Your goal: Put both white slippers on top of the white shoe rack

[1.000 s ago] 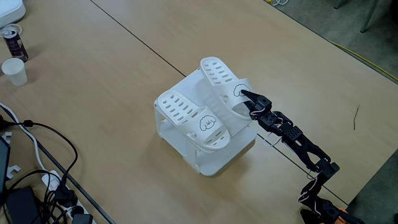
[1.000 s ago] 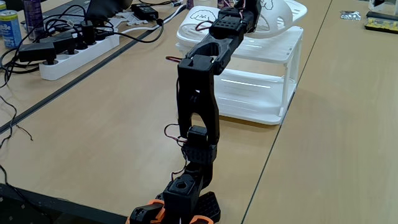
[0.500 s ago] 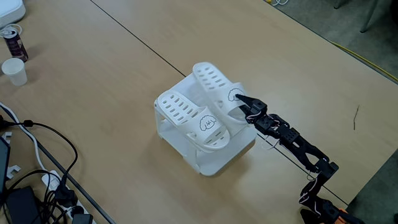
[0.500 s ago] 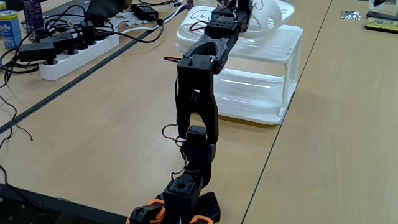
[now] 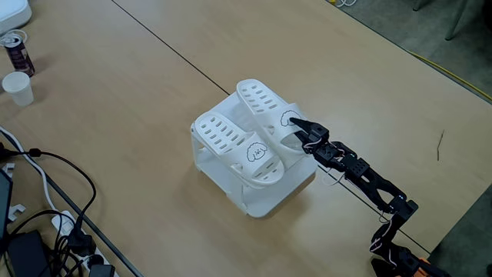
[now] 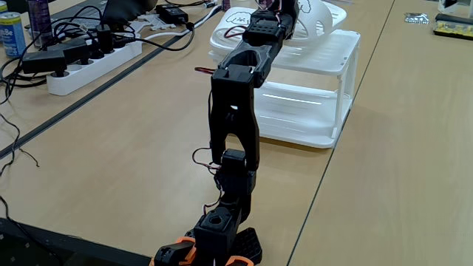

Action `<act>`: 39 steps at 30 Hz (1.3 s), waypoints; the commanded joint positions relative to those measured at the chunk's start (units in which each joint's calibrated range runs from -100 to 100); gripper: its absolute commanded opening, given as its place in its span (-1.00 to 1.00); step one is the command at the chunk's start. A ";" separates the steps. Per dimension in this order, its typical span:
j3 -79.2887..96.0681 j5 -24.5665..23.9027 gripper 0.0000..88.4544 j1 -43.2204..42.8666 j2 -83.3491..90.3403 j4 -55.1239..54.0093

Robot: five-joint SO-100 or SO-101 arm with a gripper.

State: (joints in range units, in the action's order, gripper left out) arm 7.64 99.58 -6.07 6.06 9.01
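Gripping the strap of one white plastic slide slipper (image 5: 269, 110), the black two-finger claw (image 5: 300, 127) holds it on the boxy white plastic shoe rack (image 5: 257, 201); its twin slipper (image 5: 234, 146) lies alongside, so only release seems left.

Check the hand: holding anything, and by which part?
The hand touches the strap of the far white plastic slide slipper on the white plastic rack; an actual hold cannot be told.

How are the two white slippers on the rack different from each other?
The gripper is at the strap of the far slipper; nothing touches the near slipper. The near slipper's toe pokes over the white shoe rack edge; the far slipper's heel end pokes over the opposite edge. Both are white with a puppy face and lie side by side.
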 commanded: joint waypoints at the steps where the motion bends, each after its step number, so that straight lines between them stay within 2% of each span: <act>1: -5.88 0.42 -0.82 0.06 0.80 -0.21; 4: -5.79 0.42 -0.64 0.06 0.80 -0.21; 7: -5.70 0.42 -0.56 0.06 0.80 -0.21; 29: 11.44 0.42 -0.57 1.96 8.45 -0.21; 39: 12.07 0.42 -0.56 1.96 12.41 -0.13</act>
State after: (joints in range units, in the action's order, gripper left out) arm 20.84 99.58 -4.42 13.57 9.01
